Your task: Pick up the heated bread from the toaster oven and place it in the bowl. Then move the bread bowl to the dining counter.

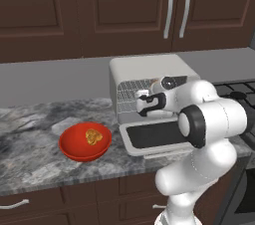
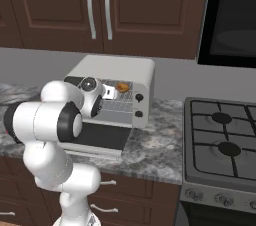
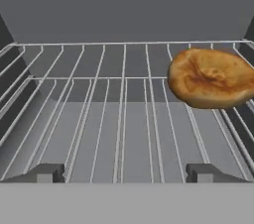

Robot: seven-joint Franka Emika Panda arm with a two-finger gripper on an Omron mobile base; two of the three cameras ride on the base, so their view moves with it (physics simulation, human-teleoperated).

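Reaching into the oven point(image 1: 144, 69), gripper point(image 3: 124, 172) spread wide and holding nothing, bread point(image 3: 211, 78) on the rack point(image 3: 99, 119) ahead to its right, untouched, pastry point(image 1: 92, 136) in the bowl point(image 1: 74, 149) left of the open door point(image 1: 149, 137)

grey stone worktop point(image 1: 30, 154), toaster oven point(image 1: 144, 69), red bowl point(image 1: 74, 147)
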